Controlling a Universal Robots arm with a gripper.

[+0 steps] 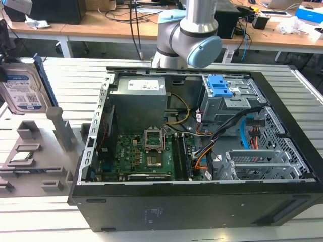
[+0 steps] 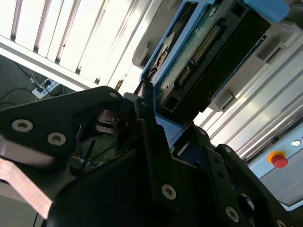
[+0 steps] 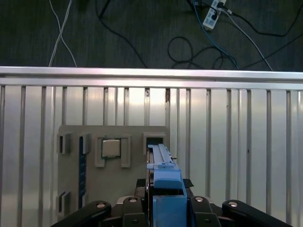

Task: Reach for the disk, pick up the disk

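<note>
Slatted metal table, grey fixture tray; disk upright over tray, clamped edgewise in gripper.

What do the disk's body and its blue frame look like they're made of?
The disk body looks like bare silver metal with a dull sheen; its label looks like printed paper or film. The blue frame looks like moulded plastic, evenly coloured and slightly glossy. Its other face carries a green circuit board, probably fibreglass.

Silver arm, pale-blue joint cap, black screw-studded gripper.
</note>
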